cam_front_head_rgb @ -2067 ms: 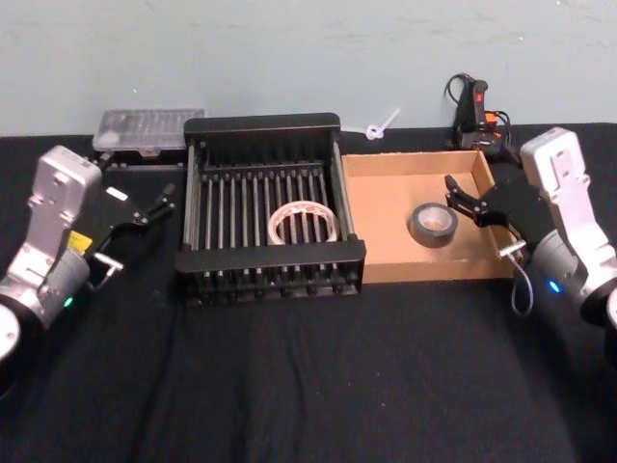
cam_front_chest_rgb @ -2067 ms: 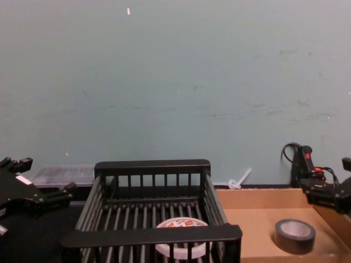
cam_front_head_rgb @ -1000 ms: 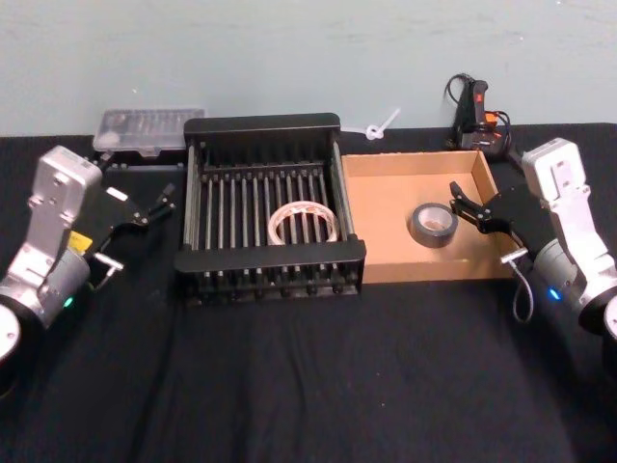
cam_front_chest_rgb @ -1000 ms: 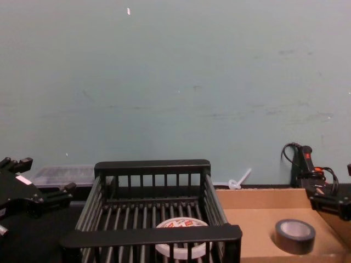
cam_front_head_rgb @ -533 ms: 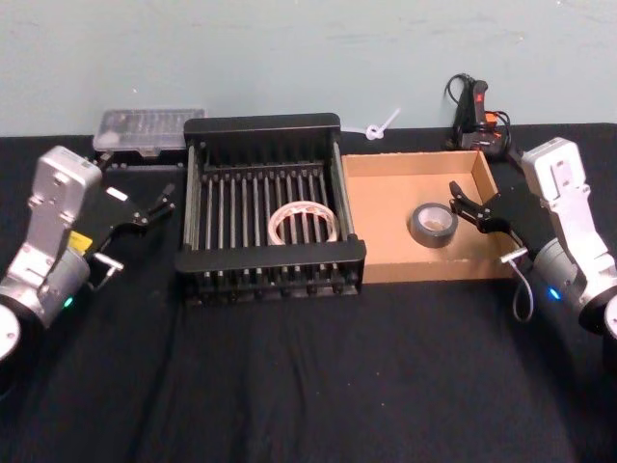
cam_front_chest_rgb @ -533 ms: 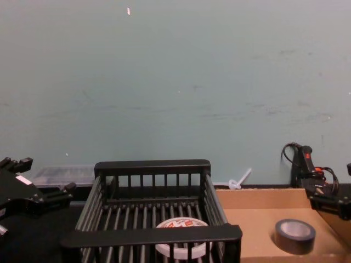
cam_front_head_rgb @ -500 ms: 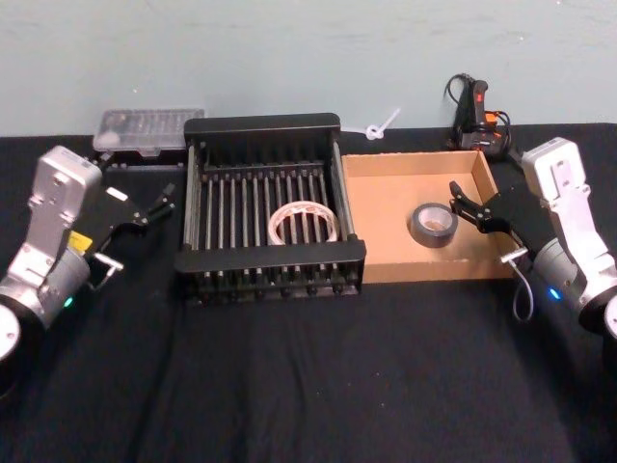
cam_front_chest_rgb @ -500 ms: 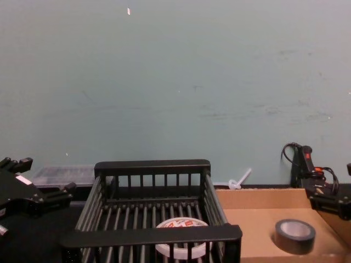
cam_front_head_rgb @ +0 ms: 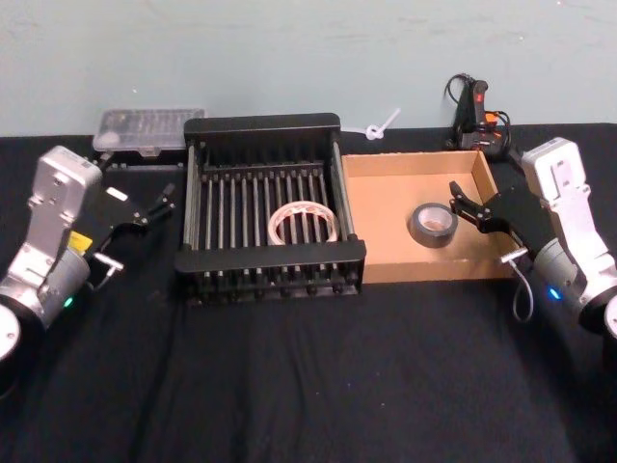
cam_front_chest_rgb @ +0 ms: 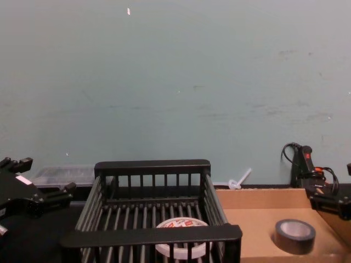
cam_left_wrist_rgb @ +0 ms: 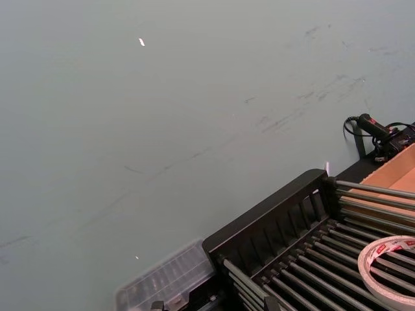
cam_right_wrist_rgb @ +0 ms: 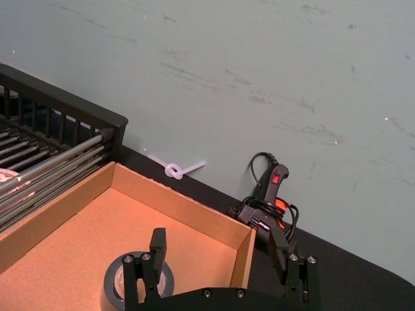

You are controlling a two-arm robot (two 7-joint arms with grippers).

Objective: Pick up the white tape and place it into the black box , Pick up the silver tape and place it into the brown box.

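Well, the white tape lies flat on the bars of the black box, and the silver tape sits in the brown box next door. The right hand hovers at the tray's right wall, fingers spread, empty. The left hand waits open left of the crate, above the bench.

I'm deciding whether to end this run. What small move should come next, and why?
Probably draw the open right gripper back from the brown box. The silver tape already lies in it, the white tape lies in the black box, and the open left gripper holds nothing.
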